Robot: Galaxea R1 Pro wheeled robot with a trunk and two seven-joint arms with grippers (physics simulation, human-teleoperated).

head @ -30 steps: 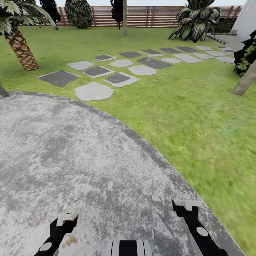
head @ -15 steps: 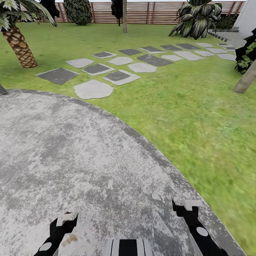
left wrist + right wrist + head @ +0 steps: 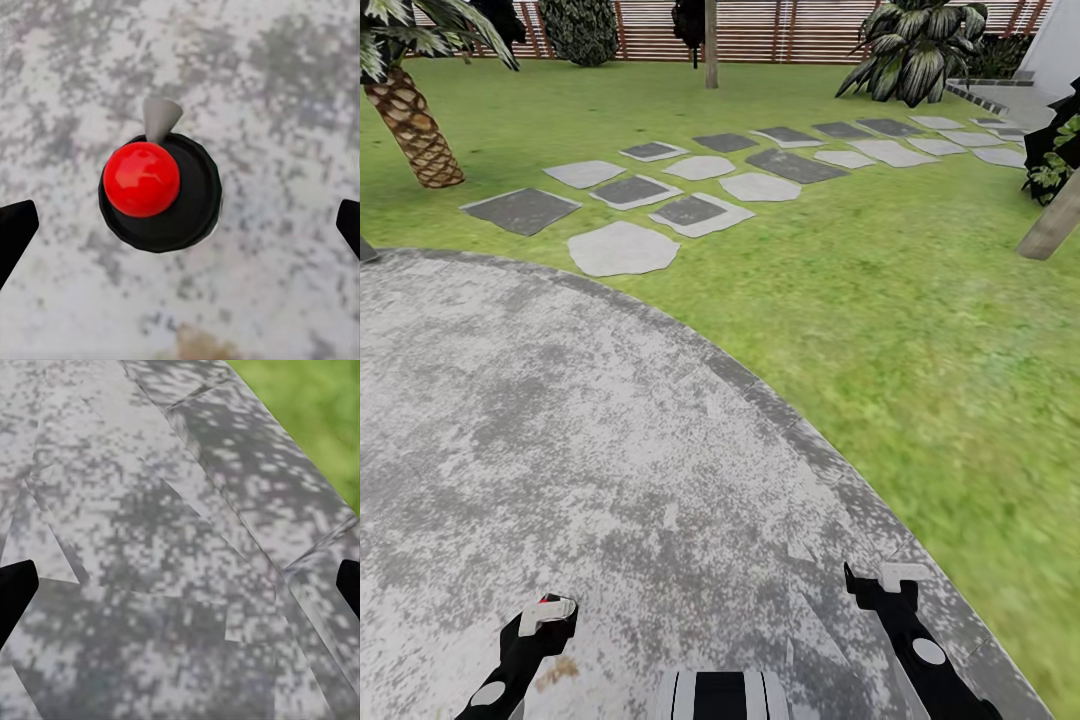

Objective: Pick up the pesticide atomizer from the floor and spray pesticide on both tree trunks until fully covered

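Note:
The pesticide atomizer (image 3: pixel 142 178) stands on the grey paving, seen from straight above in the left wrist view: a red ball on a round black cap with a grey nozzle tip. My left gripper (image 3: pixel 180 225) hangs open over it, one black fingertip on each side and well apart from it. In the head view a speck of red marks the atomizer (image 3: pixel 548 600) at the left gripper (image 3: pixel 545 618). My right gripper (image 3: pixel 890 585) is open over bare paving (image 3: pixel 180 585). One tree trunk (image 3: pixel 711 45) rises by the fence, another (image 3: pixel 1050 225) leans at the right edge.
I stand on a round mottled grey patio (image 3: pixel 560 430) whose curb curves into the lawn (image 3: pixel 920 330). Grey stepping stones (image 3: pixel 690 190) cross the grass ahead. A short palm (image 3: pixel 410 125) stands at the left, a slatted fence (image 3: pixel 780 40) at the back.
The head camera has tipped slightly downward, so the fence and trees sit higher in the picture. Both arms hold the same places.

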